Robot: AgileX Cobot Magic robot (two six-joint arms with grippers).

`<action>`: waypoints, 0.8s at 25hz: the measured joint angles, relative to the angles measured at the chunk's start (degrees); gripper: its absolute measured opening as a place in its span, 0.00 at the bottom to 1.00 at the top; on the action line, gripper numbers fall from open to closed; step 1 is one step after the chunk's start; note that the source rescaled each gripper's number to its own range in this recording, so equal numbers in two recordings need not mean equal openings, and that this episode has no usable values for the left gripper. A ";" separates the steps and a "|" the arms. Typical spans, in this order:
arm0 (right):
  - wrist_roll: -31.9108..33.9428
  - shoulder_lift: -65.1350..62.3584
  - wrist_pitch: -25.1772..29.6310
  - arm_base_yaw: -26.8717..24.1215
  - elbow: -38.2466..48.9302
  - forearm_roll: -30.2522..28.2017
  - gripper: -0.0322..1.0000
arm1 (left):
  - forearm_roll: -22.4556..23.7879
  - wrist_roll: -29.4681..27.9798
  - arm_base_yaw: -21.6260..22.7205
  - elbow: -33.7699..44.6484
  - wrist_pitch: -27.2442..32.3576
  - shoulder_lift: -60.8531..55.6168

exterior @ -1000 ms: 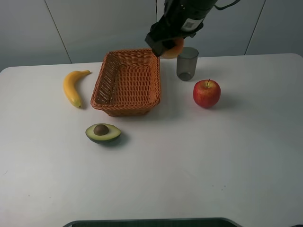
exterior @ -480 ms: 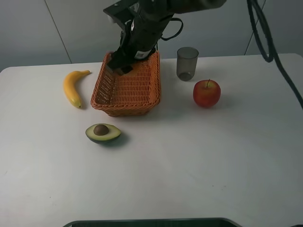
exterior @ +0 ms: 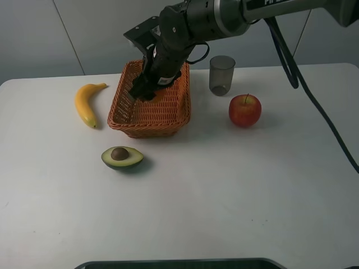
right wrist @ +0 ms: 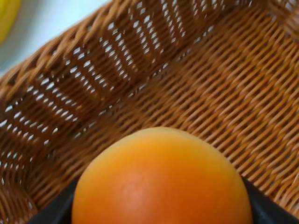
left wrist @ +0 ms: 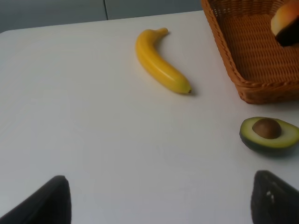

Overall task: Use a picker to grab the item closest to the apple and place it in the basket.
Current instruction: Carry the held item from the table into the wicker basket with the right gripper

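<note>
An orange round fruit (right wrist: 161,182) fills the right wrist view, with my right gripper (exterior: 147,89) shut on it. The gripper hangs low inside the woven basket (exterior: 148,128), above its mesh floor (right wrist: 196,93). The left wrist view catches the same fruit (left wrist: 286,17) over the basket's inside, a dark finger (left wrist: 290,37) under it. The red apple (exterior: 244,110) stands on the table to the right of the basket. My left gripper (left wrist: 159,203) is open above bare table, holding nothing.
A grey cup (exterior: 222,74) stands behind the apple, close to the basket's right rim. A banana (exterior: 85,103) lies left of the basket. In front of the basket sits a halved avocado (exterior: 122,157). The right arm's cable crosses above the table's right side.
The right arm has carried the orange fruit from beside the cup leftward over the basket, then lowered it into the basket. The left gripper has not visibly moved.
</note>
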 joint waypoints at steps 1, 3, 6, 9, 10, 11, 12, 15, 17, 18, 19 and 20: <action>0.04 0.00 0.00 0.00 0.00 -0.12 0.03 | 0.00 0.00 0.00 0.00 0.00 0.00; 0.21 0.00 0.00 0.00 0.00 -0.21 0.17 | 0.00 0.00 0.00 0.00 0.00 0.00; 0.42 0.00 0.00 0.00 -0.12 0.34 0.73 | 0.00 0.00 0.00 0.00 0.00 0.00; 0.42 0.00 0.00 0.00 -0.15 1.00 0.97 | 0.00 0.00 0.00 0.00 0.00 0.00; 0.42 0.00 0.00 0.00 -0.26 1.08 0.99 | 0.00 0.00 0.00 0.00 0.00 0.00; 0.42 0.00 0.42 0.00 -0.56 1.22 0.99 | 0.00 0.00 0.00 0.00 0.00 0.00; 0.42 0.00 1.07 0.00 -0.94 1.32 0.99 | 0.00 0.00 0.00 0.00 0.00 0.00; 0.56 -0.46 2.73 0.00 -1.54 1.53 0.99 | 0.00 0.00 0.00 0.00 0.00 0.00; 0.65 -2.23 3.59 0.00 -1.54 1.93 0.99 | 0.00 0.00 0.00 0.00 0.00 0.00; 0.65 -3.51 4.51 0.00 -1.54 2.50 0.99 | 0.00 0.00 0.00 0.00 0.00 0.00; 0.65 -4.68 5.53 0.00 -1.54 3.02 0.99 | 0.00 0.00 0.00 0.00 0.00 0.00; 0.65 -6.13 6.81 0.00 -1.54 3.83 0.99 | 0.00 0.00 0.00 0.00 0.00 0.00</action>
